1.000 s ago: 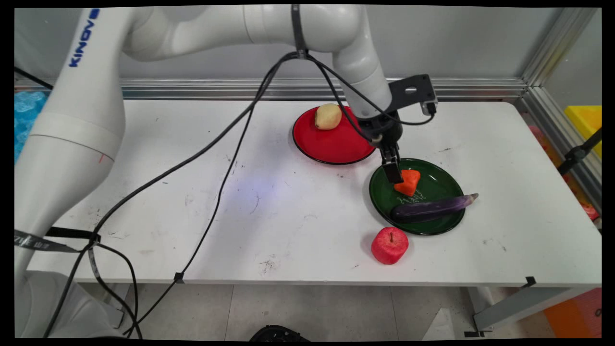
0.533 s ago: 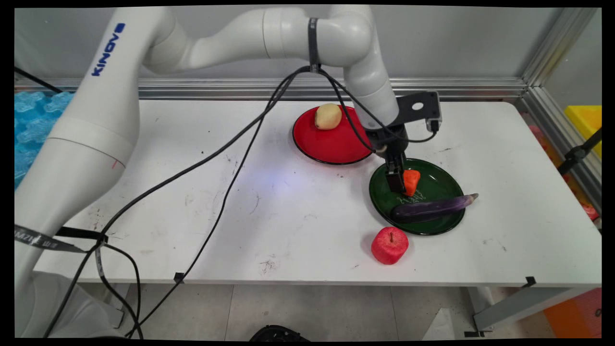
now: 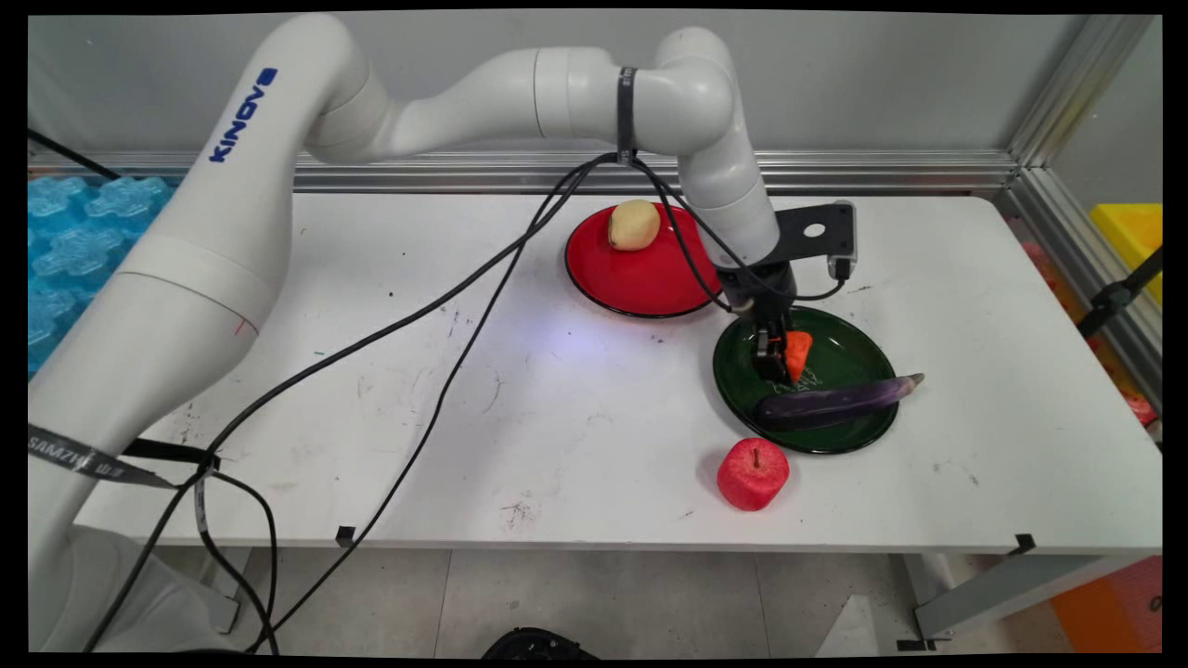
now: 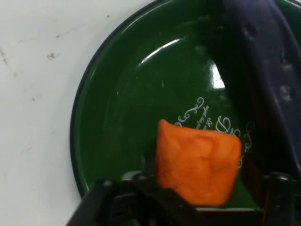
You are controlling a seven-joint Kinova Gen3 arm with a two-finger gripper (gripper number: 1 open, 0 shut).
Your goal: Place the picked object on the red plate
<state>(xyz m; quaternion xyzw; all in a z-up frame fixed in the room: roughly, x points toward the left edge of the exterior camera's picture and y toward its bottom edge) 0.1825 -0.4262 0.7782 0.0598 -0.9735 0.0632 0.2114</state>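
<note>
Gripper (image 3: 778,357) down over the green plate (image 3: 858,436), we see it with an orange chunk (image 3: 797,353) between its fingers; in the hand view the chunk (image 4: 197,162) fills the gap between the two black fingers, which stand only as far apart as the chunk is wide and press on its sides, so we take it as clamped on the chunk. We see the chunk over the plate's left half, and we cannot tell whether its underside touches the plate. On the plate (image 4: 122,117) we see white curly lettering beside the chunk, but we cannot read it. We see an eggplant (image 3: 835,401) lying across the plate's near part, its tip reaching past the right rim, just beside the gripper. We see a red plate (image 3: 650,288) behind and to the left, carrying a yellowish potato (image 3: 634,224) at its far edge. We see a red apple (image 3: 753,473) on the desk (image 3: 371,371) near the green plate's front rim.
</note>
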